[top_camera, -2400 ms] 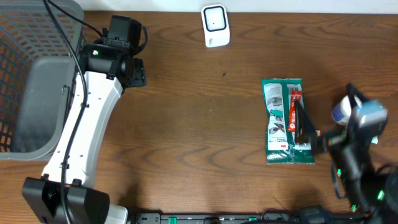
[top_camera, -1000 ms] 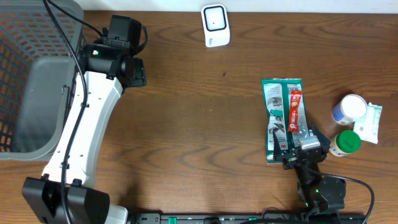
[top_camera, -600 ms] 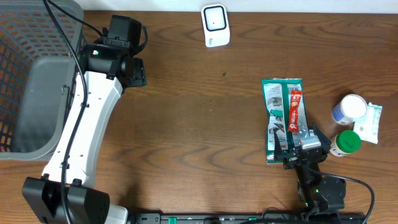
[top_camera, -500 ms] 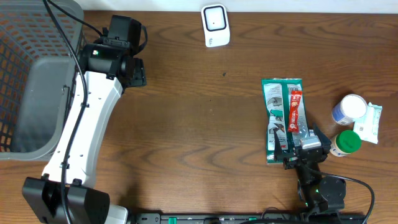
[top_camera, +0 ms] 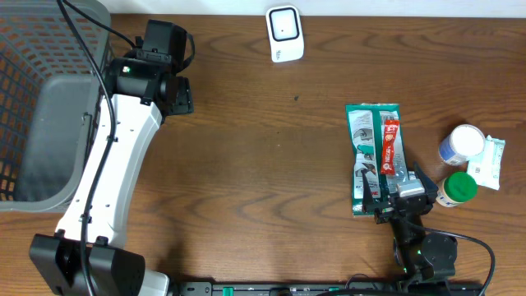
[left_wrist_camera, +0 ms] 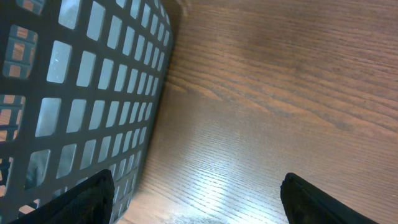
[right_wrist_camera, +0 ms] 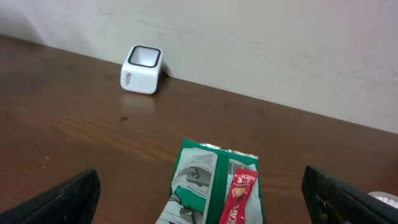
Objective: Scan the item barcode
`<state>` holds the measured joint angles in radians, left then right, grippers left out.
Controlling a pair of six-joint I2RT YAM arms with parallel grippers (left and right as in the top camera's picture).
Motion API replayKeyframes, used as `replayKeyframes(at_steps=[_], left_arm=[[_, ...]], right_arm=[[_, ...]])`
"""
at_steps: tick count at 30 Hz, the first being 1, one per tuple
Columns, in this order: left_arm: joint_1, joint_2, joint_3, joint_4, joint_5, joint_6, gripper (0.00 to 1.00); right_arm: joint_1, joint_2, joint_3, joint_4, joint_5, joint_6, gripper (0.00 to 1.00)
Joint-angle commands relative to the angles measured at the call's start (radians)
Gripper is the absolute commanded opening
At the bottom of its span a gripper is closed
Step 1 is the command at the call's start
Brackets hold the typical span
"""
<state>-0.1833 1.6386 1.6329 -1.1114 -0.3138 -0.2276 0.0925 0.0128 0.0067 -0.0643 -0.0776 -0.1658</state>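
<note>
The right gripper (top_camera: 400, 196) sits low by the near right edge of the table, jaws spread wide, holding nothing. Directly ahead of it, its near end just at the claw, lies a green packet (top_camera: 366, 156) with a red sachet (top_camera: 389, 146) lying lengthwise on top. The packet's long axis runs straight away from the claw. Further off to the left, against the far edge, stands the white scanner (top_camera: 284, 34). The left gripper (top_camera: 177, 96), also open and empty, hangs well apart beside the basket (top_camera: 25, 49), so the right arm is much nearer.
</note>
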Motion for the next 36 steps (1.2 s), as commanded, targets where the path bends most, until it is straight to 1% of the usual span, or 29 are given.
replayKeyframes(at_steps=[1, 4, 8, 10, 11, 14, 19, 23, 26, 30, 33, 36], left_arm=[[0.003, -0.018, 0.003, -0.003, -0.013, 0.016, 0.81], [0.003, -0.042, 0.003, -0.003, -0.013, 0.016, 0.81], [0.004, -0.122, 0.003, -0.002, -0.021, 0.029, 0.81], [0.005, -0.185, 0.003, 0.001, -0.019, 0.027, 0.81], [0.005, -0.249, 0.003, 0.013, -0.005, 0.027, 0.81], [0.005, -0.368, 0.003, 0.033, -0.001, 0.027, 0.81], [0.005, -0.569, 0.003, 0.026, -0.002, 0.028, 0.81], [0.005, -0.677, 0.0, -0.016, -0.013, 0.029, 0.82], [0.039, -0.739, -0.01, -0.036, 0.007, 0.027, 0.82], [0.11, -0.828, -0.084, -0.047, 0.062, 0.027, 0.82], [0.162, -0.912, -0.188, -0.046, 0.09, 0.027, 0.81], [0.183, -0.996, -0.299, -0.027, 0.09, 0.027, 0.82]], right_arm=[[-0.014, -0.007, -0.001, -0.006, 0.009, 0.0, 0.99], [-0.014, -0.007, -0.001, -0.006, 0.009, 0.0, 0.99], [-0.014, -0.007, -0.001, -0.006, 0.009, 0.0, 0.99], [-0.014, -0.007, -0.001, -0.006, 0.009, 0.0, 0.99], [-0.014, -0.007, -0.001, -0.006, 0.009, 0.0, 0.99], [-0.014, -0.007, -0.001, -0.006, 0.009, 0.0, 0.99], [-0.014, -0.007, -0.001, -0.006, 0.009, 0.0, 0.99], [-0.014, -0.007, -0.001, -0.006, 0.009, 0.0, 0.99], [-0.014, -0.007, -0.001, -0.006, 0.009, 0.0, 0.99], [-0.014, -0.007, -0.001, -0.006, 0.009, 0.0, 0.99], [-0.014, -0.007, -0.001, -0.006, 0.009, 0.0, 0.99], [-0.014, -0.007, -0.001, -0.006, 0.009, 0.0, 0.99]])
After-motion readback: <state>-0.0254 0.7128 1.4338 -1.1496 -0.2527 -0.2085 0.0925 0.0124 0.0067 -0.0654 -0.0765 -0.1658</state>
